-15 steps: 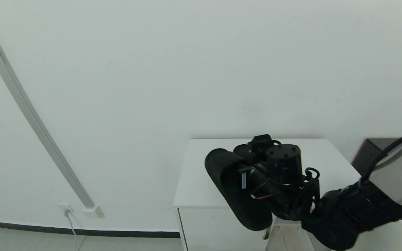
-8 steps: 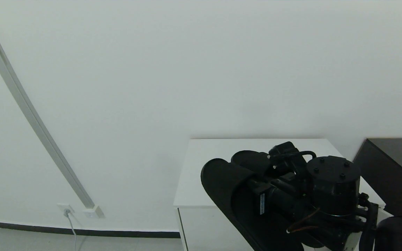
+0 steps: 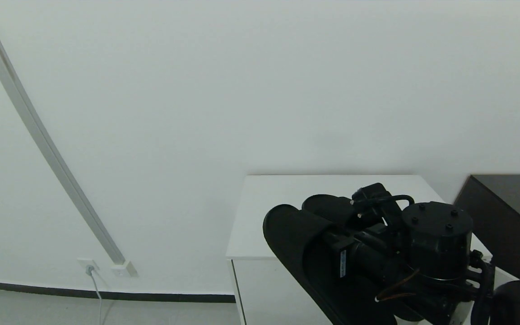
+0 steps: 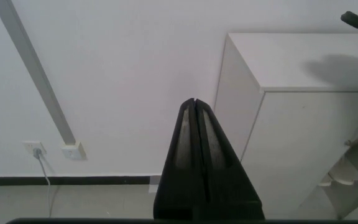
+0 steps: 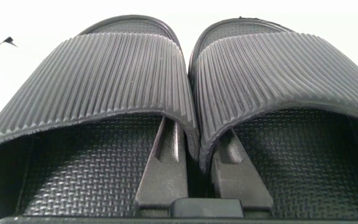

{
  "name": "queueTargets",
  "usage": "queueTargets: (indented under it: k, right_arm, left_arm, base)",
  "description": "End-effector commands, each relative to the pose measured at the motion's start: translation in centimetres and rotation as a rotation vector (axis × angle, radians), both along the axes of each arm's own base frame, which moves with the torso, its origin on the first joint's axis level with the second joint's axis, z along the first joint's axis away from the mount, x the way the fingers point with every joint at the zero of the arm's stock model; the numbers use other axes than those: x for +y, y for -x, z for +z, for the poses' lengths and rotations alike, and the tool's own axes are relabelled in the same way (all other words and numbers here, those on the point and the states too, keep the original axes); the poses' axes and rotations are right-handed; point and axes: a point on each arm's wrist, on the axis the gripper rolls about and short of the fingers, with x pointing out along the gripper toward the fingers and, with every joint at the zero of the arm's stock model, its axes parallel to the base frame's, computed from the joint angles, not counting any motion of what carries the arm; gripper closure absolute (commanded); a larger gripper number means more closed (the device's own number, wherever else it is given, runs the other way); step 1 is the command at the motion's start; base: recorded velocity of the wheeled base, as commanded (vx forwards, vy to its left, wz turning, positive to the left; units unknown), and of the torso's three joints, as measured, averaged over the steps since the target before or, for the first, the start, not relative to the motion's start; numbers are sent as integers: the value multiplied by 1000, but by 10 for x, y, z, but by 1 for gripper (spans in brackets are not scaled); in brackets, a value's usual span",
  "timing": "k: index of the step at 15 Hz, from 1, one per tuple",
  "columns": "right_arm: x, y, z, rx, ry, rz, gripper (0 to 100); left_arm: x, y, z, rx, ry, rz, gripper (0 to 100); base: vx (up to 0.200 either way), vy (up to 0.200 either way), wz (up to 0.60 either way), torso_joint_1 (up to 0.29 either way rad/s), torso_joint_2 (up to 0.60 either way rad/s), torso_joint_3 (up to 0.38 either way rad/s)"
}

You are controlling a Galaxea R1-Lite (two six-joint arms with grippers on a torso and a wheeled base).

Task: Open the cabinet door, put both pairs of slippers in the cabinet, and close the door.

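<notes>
White wall (image 3: 260, 90) formed the background, with a pale cable duct (image 3: 39, 131) running diagonally down its left part to a wall socket (image 3: 89, 266), from which a white cord (image 3: 99, 298) hung toward the floor. A dark skirting strip (image 3: 151, 295) ran along the base of the wall. To the right stood the white cabinet (image 3: 287, 198), its flat top bare on the far side, and a dark-topped unit (image 3: 503, 216) stood just beside it, further right. The pair of black slippers (image 3: 296, 234) was held in the air at the near edge of the cabinet top, toes pointing left and toward the wall, soles side by side. In the right wrist view, the right gripper (image 5: 194, 155) had one finger pushed under the ribbed strap of each slipper, with the two adjoining inner sides clamped between the fingers (image 5: 166, 168). The left gripper (image 4: 194, 106) was lower down and to the left, pointing at the wall near the left side of the cabinet, its two fingers pressed flat together with nothing between them. From these views, it could be seen that the cabinet door was open.
</notes>
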Motion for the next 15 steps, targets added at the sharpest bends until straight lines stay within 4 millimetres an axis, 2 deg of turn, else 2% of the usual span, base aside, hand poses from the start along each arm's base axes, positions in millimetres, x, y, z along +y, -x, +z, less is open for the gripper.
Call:
queueTargets:
  k: [1,9,15]
  right_arm:
    - [0,0,-1,3,3,0,100]
    - [-1,0,-6,14,18,-2,100]
    - [-1,1,-7,16,21,0,100]
  left_arm:
    - [0,0,0,0,0,0,100]
    - [0,0,0,0,0,0,100]
    - [0,0,0,0,0,0,100]
  base:
    - [-200,0,0,-12,-2,2]
    - [-200,0,0,-2,2,5]
    - [0,0,0,0,0,0]
